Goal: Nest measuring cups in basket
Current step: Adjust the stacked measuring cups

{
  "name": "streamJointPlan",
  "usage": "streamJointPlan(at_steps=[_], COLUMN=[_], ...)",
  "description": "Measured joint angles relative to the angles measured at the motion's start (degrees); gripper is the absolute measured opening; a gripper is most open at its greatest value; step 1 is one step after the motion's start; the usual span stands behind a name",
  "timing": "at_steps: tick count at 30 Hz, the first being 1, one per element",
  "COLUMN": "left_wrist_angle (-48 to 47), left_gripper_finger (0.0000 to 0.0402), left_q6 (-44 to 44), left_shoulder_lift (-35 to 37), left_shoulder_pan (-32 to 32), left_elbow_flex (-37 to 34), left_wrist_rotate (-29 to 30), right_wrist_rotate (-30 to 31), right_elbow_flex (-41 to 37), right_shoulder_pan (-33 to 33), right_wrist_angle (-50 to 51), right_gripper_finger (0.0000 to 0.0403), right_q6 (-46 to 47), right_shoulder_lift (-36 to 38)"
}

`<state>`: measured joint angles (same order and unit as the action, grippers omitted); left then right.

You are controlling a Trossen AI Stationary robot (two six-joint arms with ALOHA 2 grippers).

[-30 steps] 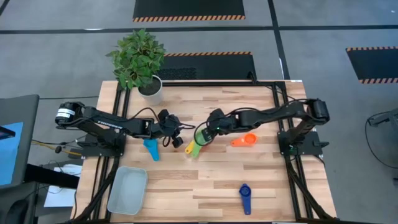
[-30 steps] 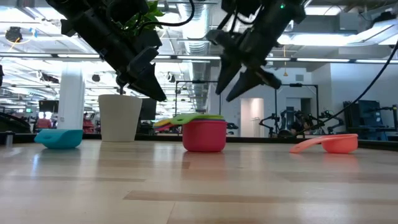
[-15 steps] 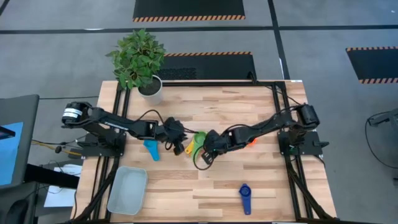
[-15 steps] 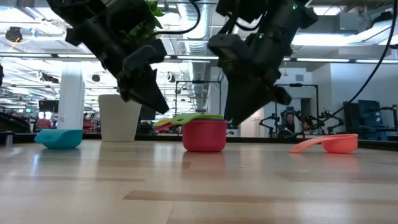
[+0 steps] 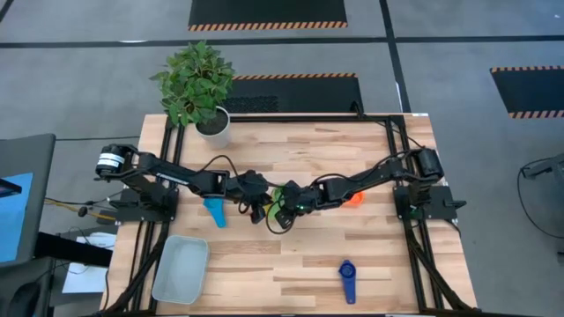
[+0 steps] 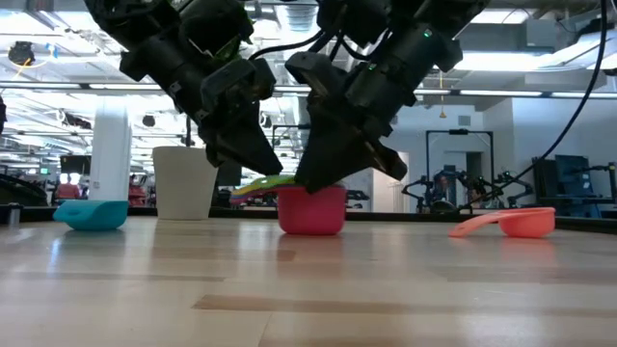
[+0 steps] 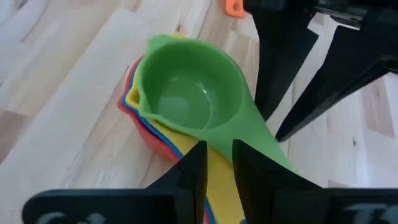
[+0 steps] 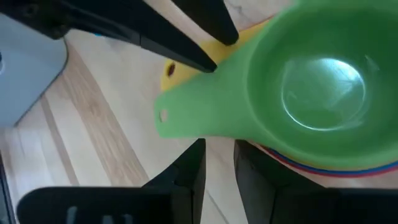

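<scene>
A nested stack of measuring cups [image 5: 281,195] stands on the table's middle: green on top [image 7: 189,93], then yellow, blue and red [image 6: 311,210] at the bottom, which rests on the wood. Their flat handles fan out toward the near left. My left gripper [image 7: 219,152] is slightly open, low over the handles, on the stack's left [image 5: 263,202]. My right gripper [image 8: 219,149] is partly open, low beside the stack under the green handle [image 8: 186,115], on its near right [image 5: 285,211]. The basket [image 5: 181,269] lies at the near left corner. My left gripper's slightly open fingertips [image 7: 198,163] stand over the yellow handle [image 7: 217,180], slanting down from the table's left; I cannot tell whether they touch it. My right gripper's partly open fingers [image 8: 249,163] slant down from the right next to the red cup's wall [image 8: 280,158]; I cannot tell whether they touch it.
A light blue cup [image 5: 214,211] lies left of the stack, an orange cup [image 5: 352,199] to its right and a dark blue cup [image 5: 347,280] near the front edge. A white plant pot [image 5: 213,123] stands at the far left.
My right gripper has swung from the stack's far side toward the near edge and down, ending low beside the stack. My left gripper has gone toward the right and down, onto the handles' side of the stack.
</scene>
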<state>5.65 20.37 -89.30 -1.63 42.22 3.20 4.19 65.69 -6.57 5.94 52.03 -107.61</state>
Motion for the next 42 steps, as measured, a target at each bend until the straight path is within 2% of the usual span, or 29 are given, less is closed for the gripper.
streamJointPlan(at_steps=[7, 14, 16, 25, 33, 42], left_wrist_angle=[-1.43, -7.45, -9.12, -7.29, -4.57, -4.35], left_gripper_finger=[0.0063, 0.0063, 0.0063, 0.0063, 0.0063, 0.0063], left_q6=[-0.07, -0.2, -0.58, 0.37, 0.44, 0.32], left_shoulder_lift=[0.93, 2.56, 2.44, -3.9, -4.09, -4.09], left_shoulder_pan=[-0.02, 0.29, 0.95, 2.43, 2.38, 2.32], left_elbow_flex=[0.06, 0.07, 0.07, 0.0, 0.07, 0.07], left_wrist_rotate=[2.87, 11.43, 12.02, 4.05, -1.32, -1.94], right_wrist_rotate=[-0.38, -2.54, -2.74, -2.41, -2.47, -2.67], right_elbow_flex=[0.0, 0.0, 0.0, 0.0, 0.0, 0.0], right_shoulder_pan=[-0.38, -1.56, -2.0, -1.59, 0.21, 1.05], right_wrist_angle=[1.24, 1.27, 0.86, -0.15, -2.12, -2.28], right_gripper_finger=[0.0108, 0.0108, 0.0108, 0.0108, 0.0108, 0.0108], right_q6=[0.02, -0.02, 0.0, -0.9, -2.67, -3.03], right_shoulder_lift=[0.0, 0.0, 0.0, 0.01, 0.04, 0.04])
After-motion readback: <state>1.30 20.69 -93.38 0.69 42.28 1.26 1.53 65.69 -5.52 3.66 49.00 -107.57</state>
